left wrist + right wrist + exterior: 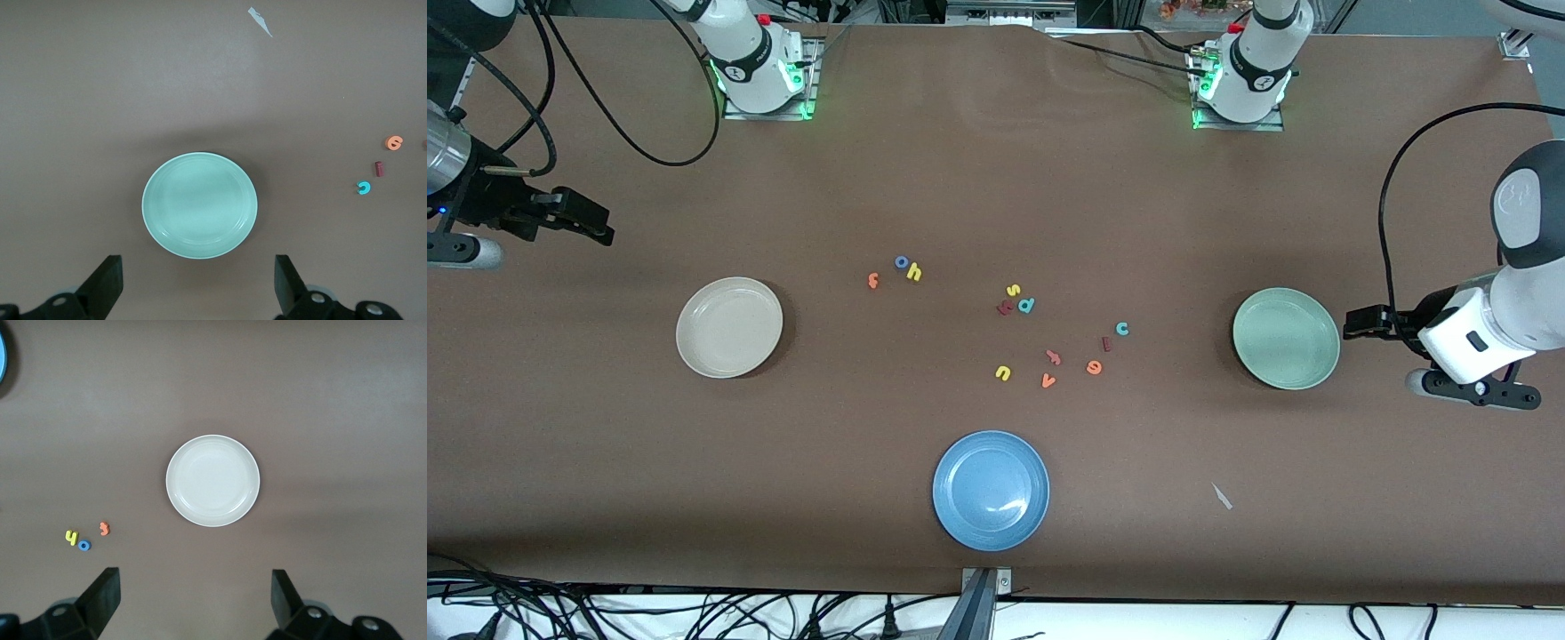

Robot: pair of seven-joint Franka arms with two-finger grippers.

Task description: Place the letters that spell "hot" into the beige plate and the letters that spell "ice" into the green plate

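Observation:
The beige plate lies empty toward the right arm's end. The green plate lies empty toward the left arm's end. Yellow h, blue o and orange t cluster mid-table. Teal c, dark red i and orange e lie closer to the green plate. My left gripper hangs open and empty over the table just outside the green plate. My right gripper is open and empty over the table's end, apart from the beige plate.
A blue plate sits nearest the front camera. Spare letters lie mid-table: yellow s, teal d, yellow u, orange v. A white paper scrap lies beside the blue plate, toward the left arm's end.

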